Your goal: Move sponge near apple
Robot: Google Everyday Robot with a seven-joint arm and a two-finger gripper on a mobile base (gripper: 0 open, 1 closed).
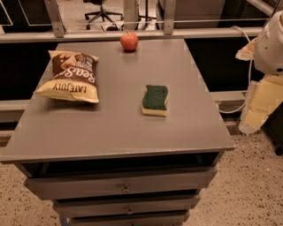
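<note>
The sponge, dark green on top with a pale yellow base, lies flat on the grey table, right of the middle. The red apple stands upright at the table's far edge, well beyond the sponge and a little to its left. My gripper hangs at the right edge of the camera view, off the table's right side and apart from the sponge. It holds nothing that I can see.
A brown and yellow chip bag lies on the table's left part. Drawers sit below the front edge. A rail runs behind the table. An office chair stands far back. A speckled floor lies to the right.
</note>
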